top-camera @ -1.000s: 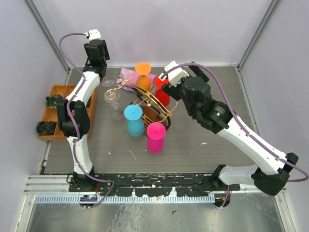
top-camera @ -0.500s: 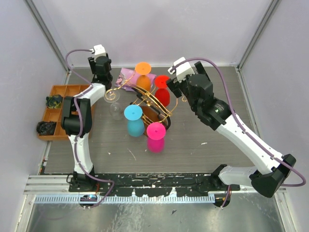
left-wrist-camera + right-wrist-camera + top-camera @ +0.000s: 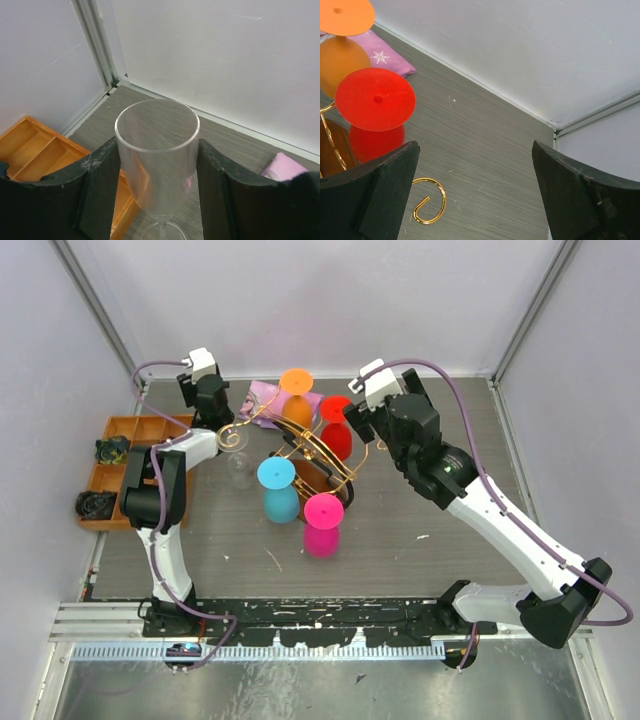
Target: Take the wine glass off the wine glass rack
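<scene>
**A:** Where is the wine glass point(image 3: 159, 185) right now?

**B:** It's in the left gripper point(image 3: 157, 150), which is closed on the bowl with one finger on each side. The rim faces up toward the wrist camera, and the stem and foot are below. That puts it at the back left of the table point(image 3: 225, 135), near the orange tray point(image 3: 30, 145).

**A:** Is it off the rack point(image 3: 318, 455)?

**B:** Yes, it is. From the wrist, no gold wire shows around the stem. From above, though, a curled rail end lies just beside that gripper.

**A:** So how should it finish the step?

**B:** I'd lower the glass to the table and let it go. The foot is already past the curl, so it can come down now. The fingers are on a thin clear wall, so there should be no harder squeeze. The stem is free of the wire.

**A:** And the other arm?

**B:** The right gripper point(image 3: 475, 155) has its jaws spread wide with nothing between them. It hangs above the table just beside the red glass point(image 3: 375, 100), which sits foot-up on the rack. I'd hold it off, since a nudge there could shake the whole rack
</scene>
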Controlling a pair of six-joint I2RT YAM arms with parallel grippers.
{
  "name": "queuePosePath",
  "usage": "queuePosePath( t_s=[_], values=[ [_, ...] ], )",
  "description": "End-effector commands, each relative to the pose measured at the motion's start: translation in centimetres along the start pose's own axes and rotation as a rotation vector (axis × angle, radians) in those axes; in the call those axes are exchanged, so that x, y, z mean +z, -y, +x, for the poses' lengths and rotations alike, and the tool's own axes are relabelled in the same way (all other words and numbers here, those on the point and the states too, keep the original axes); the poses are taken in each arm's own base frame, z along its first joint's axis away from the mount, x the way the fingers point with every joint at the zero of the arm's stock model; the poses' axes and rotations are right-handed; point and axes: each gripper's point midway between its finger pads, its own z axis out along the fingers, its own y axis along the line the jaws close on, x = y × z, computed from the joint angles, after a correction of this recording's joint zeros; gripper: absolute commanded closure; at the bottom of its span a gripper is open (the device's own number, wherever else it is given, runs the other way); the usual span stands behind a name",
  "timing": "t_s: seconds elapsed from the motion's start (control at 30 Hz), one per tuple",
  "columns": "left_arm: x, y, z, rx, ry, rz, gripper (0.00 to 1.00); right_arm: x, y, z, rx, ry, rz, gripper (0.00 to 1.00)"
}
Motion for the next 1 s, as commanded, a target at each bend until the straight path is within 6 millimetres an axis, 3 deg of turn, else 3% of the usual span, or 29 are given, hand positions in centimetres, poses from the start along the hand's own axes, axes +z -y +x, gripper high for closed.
queuePosePath(
  t_s=[0.0, 0.27, 0.73, 0.77, 0.9, 0.97],
  values=[
    [-0.9, -1.7, -2.2, -0.025, 0.054, -0.057, 0.61, -0.6, 0.8, -1.7, 0.058, 0.06, 0.015, 0.0],
    [-2.5, -3.8, -1.9, -0.004, 0.071, -0.091, 0.55, -0.8, 0.6, -1.6, 0.063, 0.061, 0.001, 0.0],
    [-4.3, -4.3, 0.0, -0.037, 0.051, -0.049, 0.49, -0.5, 0.2, -1.5, 0.067, 0.054, -0.009, 0.0],
    [-4.4, -4.3, 0.0, -0.039, 0.051, -0.049, 0.46, -0.5, 0.2, -1.5, 0.067, 0.054, -0.01, 0.0],
    [-4.6, -3.8, -0.2, -0.024, 0.053, -0.041, 0.21, -0.4, 0.0, -1.4, 0.064, 0.051, -0.015, 0.0],
    [-4.6, -3.3, -0.3, -0.001, 0.053, -0.025, 0.16, -0.3, 0.0, -1.3, 0.062, 0.048, -0.014, 0.0]
  ],
)
